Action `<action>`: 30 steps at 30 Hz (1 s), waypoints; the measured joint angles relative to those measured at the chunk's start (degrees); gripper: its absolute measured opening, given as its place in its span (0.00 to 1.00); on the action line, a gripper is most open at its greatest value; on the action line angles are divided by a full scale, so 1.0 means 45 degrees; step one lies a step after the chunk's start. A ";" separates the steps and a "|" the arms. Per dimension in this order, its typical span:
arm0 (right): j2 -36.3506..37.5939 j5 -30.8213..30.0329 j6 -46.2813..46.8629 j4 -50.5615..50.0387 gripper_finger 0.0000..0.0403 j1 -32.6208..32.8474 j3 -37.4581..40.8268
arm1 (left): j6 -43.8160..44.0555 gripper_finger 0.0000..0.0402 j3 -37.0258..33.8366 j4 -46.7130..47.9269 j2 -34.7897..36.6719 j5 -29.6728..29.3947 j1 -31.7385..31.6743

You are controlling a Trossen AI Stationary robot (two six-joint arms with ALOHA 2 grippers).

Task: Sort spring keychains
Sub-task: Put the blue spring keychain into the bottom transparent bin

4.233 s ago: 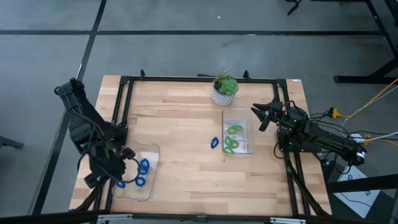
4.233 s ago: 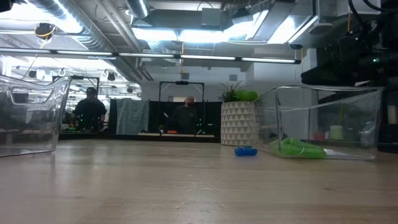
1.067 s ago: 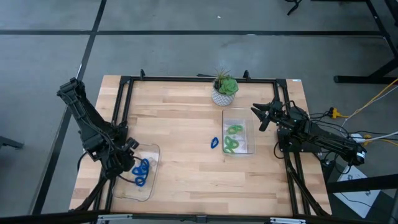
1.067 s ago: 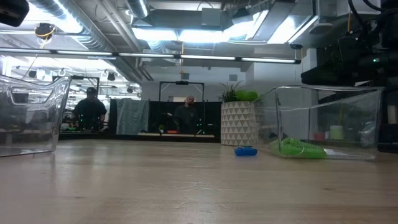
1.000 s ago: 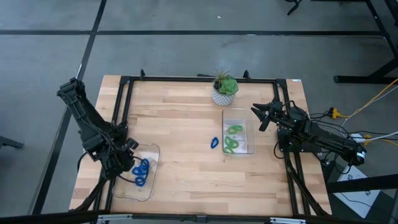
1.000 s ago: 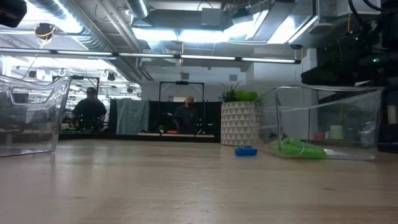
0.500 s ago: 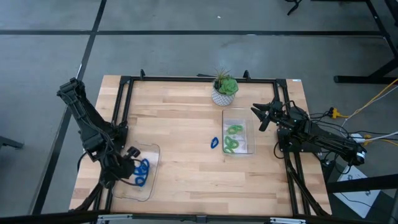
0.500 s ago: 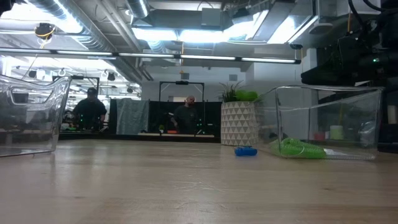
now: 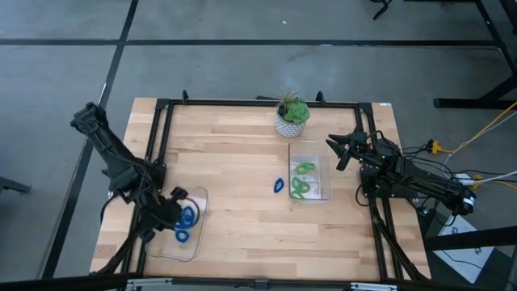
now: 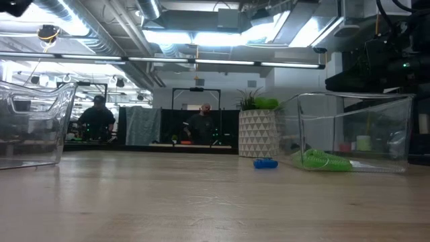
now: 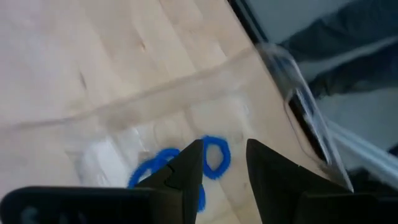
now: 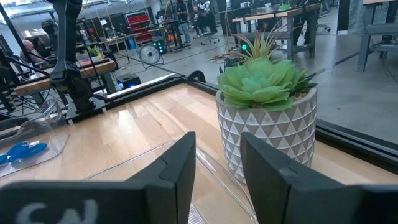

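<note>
Blue spring keychains (image 9: 186,218) lie in a clear tray (image 9: 194,246) at the table's near left; in the left wrist view they (image 11: 214,155) show on the tray floor. One blue keychain (image 9: 279,186) lies on the bare wood beside the right clear tray (image 9: 325,174), which holds green keychains (image 9: 304,179). My left gripper (image 9: 176,196) hangs open above the left tray's far end, nothing between its fingers (image 11: 186,168). My right gripper (image 9: 338,150) waits open at the right edge, near the right tray's far end.
A potted succulent in a white patterned pot (image 9: 292,115) stands at the far edge, just beyond the right tray. A black frame (image 9: 242,103) runs round the tabletop. Bare wood lies between the two trays. People show in the room behind (image 10: 201,124).
My left gripper has sunk a little over the left tray and swung slightly toward the table's right edge, tipping to a less steep slant. The blue keychains stay lying in the tray.
</note>
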State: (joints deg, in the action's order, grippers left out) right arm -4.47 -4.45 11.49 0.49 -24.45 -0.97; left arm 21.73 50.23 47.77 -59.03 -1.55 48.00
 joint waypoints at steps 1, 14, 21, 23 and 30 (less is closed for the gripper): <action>-0.0002 0.0000 0.0000 0.0000 0.31 -0.0002 -0.0001 | -0.0067 0.29 0.0151 -0.0005 0.0036 -0.0035 -0.0204; -0.0001 0.0000 0.0000 0.0004 0.31 0.0001 0.0000 | -0.4178 0.28 0.2688 -0.0343 0.0019 -0.1435 -0.2945; 0.0000 0.0000 0.0000 0.0002 0.31 -0.0001 0.0000 | -0.4446 0.28 0.2688 -0.1902 -0.0535 -0.1268 -0.5242; -0.0002 -0.0002 0.0000 0.0004 0.31 0.0001 -0.0001 | -0.4448 0.28 0.2688 -0.2402 -0.0818 -0.0953 -0.5976; -0.0002 0.0000 0.0000 0.0004 0.31 -0.0001 -0.0002 | -0.4446 0.28 0.2688 -0.4039 -0.2127 0.0444 -0.8149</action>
State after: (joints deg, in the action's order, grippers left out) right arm -4.48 -4.45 11.49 0.51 -24.46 -0.98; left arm 1.72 62.33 29.59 -68.60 0.45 11.33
